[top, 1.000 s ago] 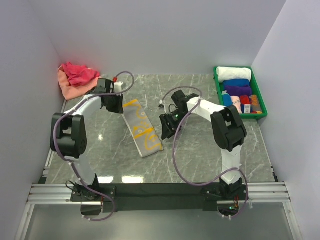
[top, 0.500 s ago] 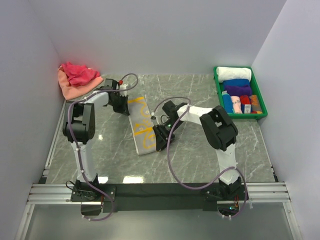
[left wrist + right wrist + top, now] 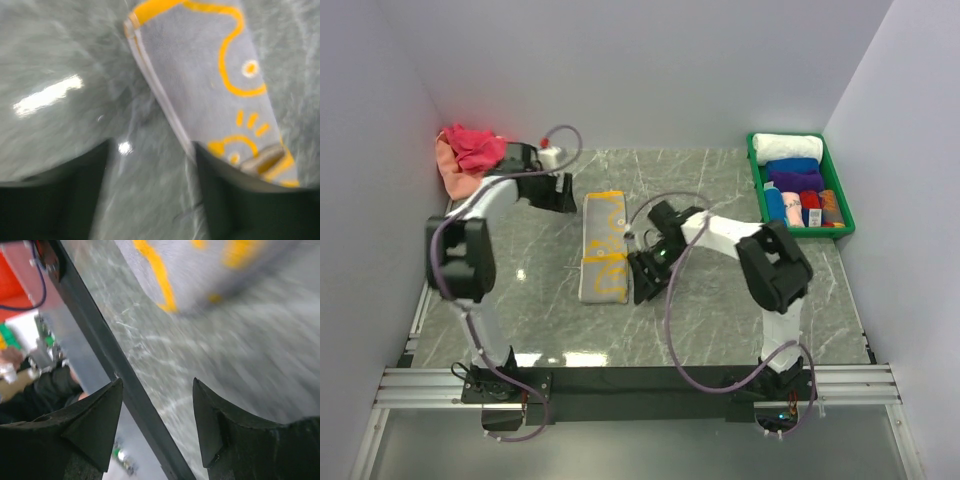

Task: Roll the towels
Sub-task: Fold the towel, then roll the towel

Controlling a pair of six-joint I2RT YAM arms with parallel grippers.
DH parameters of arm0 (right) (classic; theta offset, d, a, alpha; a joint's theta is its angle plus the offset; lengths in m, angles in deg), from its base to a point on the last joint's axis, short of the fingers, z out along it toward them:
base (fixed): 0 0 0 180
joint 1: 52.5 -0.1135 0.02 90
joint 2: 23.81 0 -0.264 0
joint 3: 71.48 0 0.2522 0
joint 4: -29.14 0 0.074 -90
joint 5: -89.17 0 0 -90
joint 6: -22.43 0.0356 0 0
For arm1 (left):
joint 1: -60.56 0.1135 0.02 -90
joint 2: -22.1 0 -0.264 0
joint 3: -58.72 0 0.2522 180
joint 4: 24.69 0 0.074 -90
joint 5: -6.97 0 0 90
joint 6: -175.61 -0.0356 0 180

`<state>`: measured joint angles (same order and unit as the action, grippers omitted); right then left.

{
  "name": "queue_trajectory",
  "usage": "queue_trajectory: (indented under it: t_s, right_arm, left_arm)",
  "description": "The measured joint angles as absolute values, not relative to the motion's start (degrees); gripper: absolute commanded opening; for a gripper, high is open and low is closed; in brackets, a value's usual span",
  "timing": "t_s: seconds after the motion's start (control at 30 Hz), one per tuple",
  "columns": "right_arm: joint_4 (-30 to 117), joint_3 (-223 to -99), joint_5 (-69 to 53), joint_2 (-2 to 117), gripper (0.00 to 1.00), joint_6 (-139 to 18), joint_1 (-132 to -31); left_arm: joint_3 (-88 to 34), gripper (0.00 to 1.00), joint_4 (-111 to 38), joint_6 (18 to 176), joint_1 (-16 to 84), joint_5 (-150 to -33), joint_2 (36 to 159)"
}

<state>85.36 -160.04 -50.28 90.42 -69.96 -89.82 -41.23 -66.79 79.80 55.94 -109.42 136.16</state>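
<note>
A grey towel point(image 3: 603, 247) with yellow line drawings lies flat as a long folded strip in the middle of the table. It also shows in the left wrist view point(image 3: 210, 75) and at the top of the right wrist view point(image 3: 200, 265). My left gripper point(image 3: 563, 193) point(image 3: 150, 200) hovers open just left of the towel's far end, with only table between its fingers. My right gripper point(image 3: 642, 283) point(image 3: 157, 425) stands open at the towel's near right corner, holding nothing.
A heap of pink and red towels point(image 3: 470, 155) sits in the far left corner. A green tray point(image 3: 756, 170) at the far right holds several rolled towels. The table's dark front rail point(image 3: 100, 340) crosses the right wrist view.
My left gripper shut on the towel's far end, then opened and drew off to the left. The towel swung from a diagonal to nearly straight. My right gripper moved down to its near corner.
</note>
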Motion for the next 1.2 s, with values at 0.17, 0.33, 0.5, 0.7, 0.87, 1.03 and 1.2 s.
queue_trajectory:
  t_s: [0.17,0.33,0.5,0.7,0.87,1.03,1.2]
  right_arm:
    - [83.98,-160.44,-47.00,82.25,0.64,-69.48,-83.15]
    - [81.47,-169.02,-46.96,82.88,0.64,-67.01,-83.17]
    - [79.13,-177.96,-48.62,89.77,0.60,-63.75,-84.62]
    - [75.11,-178.20,-50.09,96.56,0.50,-59.19,-88.40]
    - [74.45,-177.96,-50.26,102.38,0.46,-57.50,-91.59]
    - [74.02,-177.96,-51.90,106.33,0.43,-56.41,-91.61]
    - [73.47,-177.75,-52.84,106.64,0.41,-55.97,-91.35]
  left_arm:
    - [-38.09,0.99,-68.10,74.71,61.40,-114.16,120.46]
    - [-33.36,0.91,-72.17,63.83,63.26,-122.25,113.12]
    - [-11.64,0.72,-73.39,50.03,60.37,-123.76,97.60]
    - [5.67,0.53,-72.04,29.69,48.18,-121.53,77.62]
    - [15.79,0.47,-68.32,19.39,38.32,-116.96,72.23]
    - [21.21,0.47,-62.27,15.72,30.71,-112.39,73.95]
    - [21.72,0.47,-53.76,16.00,26.49,-107.98,81.73]
